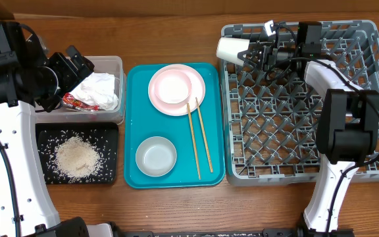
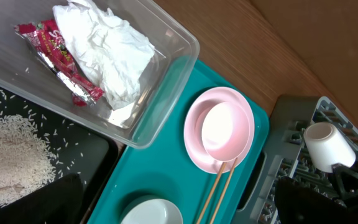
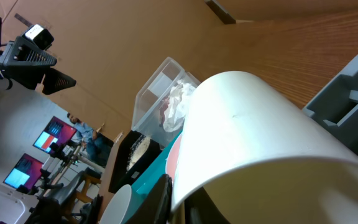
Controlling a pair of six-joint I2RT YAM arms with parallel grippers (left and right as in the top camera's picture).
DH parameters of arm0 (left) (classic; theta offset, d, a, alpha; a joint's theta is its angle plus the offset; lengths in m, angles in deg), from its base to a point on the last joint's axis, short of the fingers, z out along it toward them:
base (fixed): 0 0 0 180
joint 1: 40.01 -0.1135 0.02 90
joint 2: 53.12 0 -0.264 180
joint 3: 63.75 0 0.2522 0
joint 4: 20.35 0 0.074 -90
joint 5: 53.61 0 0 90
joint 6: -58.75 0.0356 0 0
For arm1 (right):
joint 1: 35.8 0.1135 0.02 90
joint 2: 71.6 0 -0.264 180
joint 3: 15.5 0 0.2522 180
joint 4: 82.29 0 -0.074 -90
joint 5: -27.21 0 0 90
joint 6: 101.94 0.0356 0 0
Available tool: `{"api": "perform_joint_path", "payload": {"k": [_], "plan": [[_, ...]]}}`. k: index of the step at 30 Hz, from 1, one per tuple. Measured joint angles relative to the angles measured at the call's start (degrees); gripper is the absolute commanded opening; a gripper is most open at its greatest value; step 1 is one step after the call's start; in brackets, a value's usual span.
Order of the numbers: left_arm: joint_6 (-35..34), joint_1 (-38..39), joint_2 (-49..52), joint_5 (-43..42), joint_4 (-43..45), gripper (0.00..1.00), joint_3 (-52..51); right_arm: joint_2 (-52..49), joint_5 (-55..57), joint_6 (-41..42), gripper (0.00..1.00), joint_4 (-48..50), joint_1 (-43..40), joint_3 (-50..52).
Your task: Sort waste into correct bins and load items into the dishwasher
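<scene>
My right gripper (image 1: pixel 249 52) is shut on the rim of the white cup (image 1: pixel 232 49), which lies on its side over the back left corner of the grey dish rack (image 1: pixel 374 99). The cup (image 3: pixel 253 130) fills the right wrist view, one finger outside its rim and one inside. My left gripper (image 1: pixel 77 66) hangs open and empty over the clear tub (image 1: pixel 114 62), which holds the napkin (image 1: pixel 101 89) and the red wrapper (image 1: pixel 77 101). Rice (image 1: pixel 77 158) lies in the black tray (image 1: pixel 110 131). The pink plate (image 1: pixel 199 92) carries a bowl (image 1: pixel 172 87); another bowl (image 1: pixel 156 157) and the chopsticks (image 1: pixel 199 138) lie nearby.
The teal serving tray (image 1: pixel 133 99) sits between the bins and the rack, holding the plate, bowls and chopsticks. The rack's peg floor (image 1: pixel 281 125) shows no dishes. Bare wooden table (image 1: pixel 176 210) runs along the front edge.
</scene>
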Motion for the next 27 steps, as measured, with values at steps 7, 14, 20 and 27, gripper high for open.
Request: {"api": "perform_joint_path", "payload": {"k": [7, 14, 20, 27], "plan": [[0.0, 0.0, 0.0, 0.0, 0.0, 1.0, 0.0, 0.0, 0.09, -0.02, 0.1, -1.29, -0.02, 0.0], [0.0, 0.0, 0.0, 0.0, 0.02, 1.0, 0.0, -0.07, -2.4, 0.0, 0.1, 1.84, 0.26, 0.02], [0.0, 0.0, 0.0, 0.0, 0.0, 1.0, 0.0, -0.09, -2.71, 0.02, 0.09, 2.03, 1.75, 0.02], [0.0, 0.0, 0.0, 0.0, 0.0, 1.0, 0.0, -0.09, -1.95, -0.02, 0.04, 1.99, 2.69, 0.02]]}}
